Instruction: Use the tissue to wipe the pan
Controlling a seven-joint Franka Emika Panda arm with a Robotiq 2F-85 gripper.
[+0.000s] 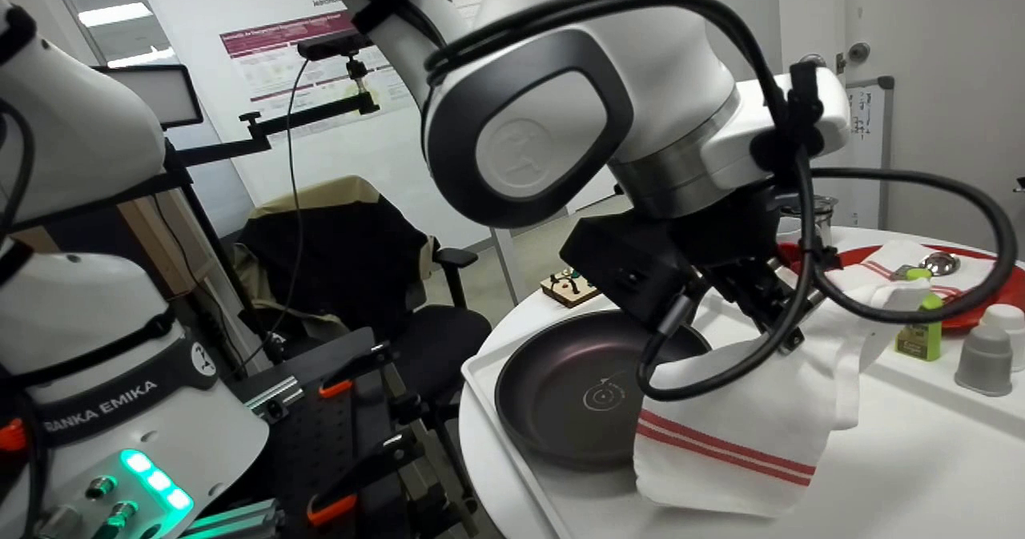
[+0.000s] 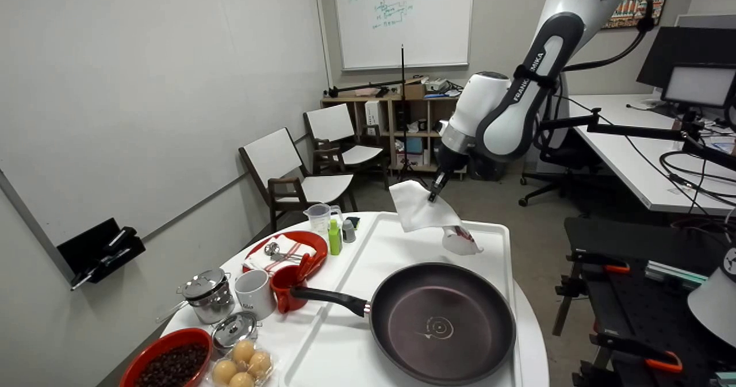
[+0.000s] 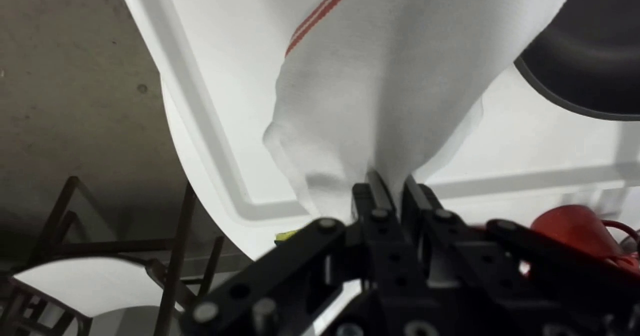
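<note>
Striped white cloth (image 1: 741,411), taken for the task's tissue, held above a white tray (image 2: 345,347) by the tool (image 3: 393,182); jaws seen together in the wrist view, clamped on a pinched fold of fabric, the rest left to hang loose; black frying pan (image 2: 443,349) set on the same tray, cooking side up; in an exterior view the cloth is seen just beyond the pan's rim, none of it lying inside; whether the drooping edge is brushed against tray or rim cannot be told; progress, as judged: pick-up done, the cloth being gripped and raised; wiping not under way at this moment, and whether any has been done cannot be read from the dark surface, on which a pale ring mark (image 2: 439,328) is made out; by the task's wording, a lowering of the cloth into the pan and strokes across its base are to be counted as left, unless already made; another striped cloth (image 2: 290,245), folded, is noted on a red plate (image 2: 321,246) on the tabletop (image 2: 532,341), not called for in the wiping.
</note>
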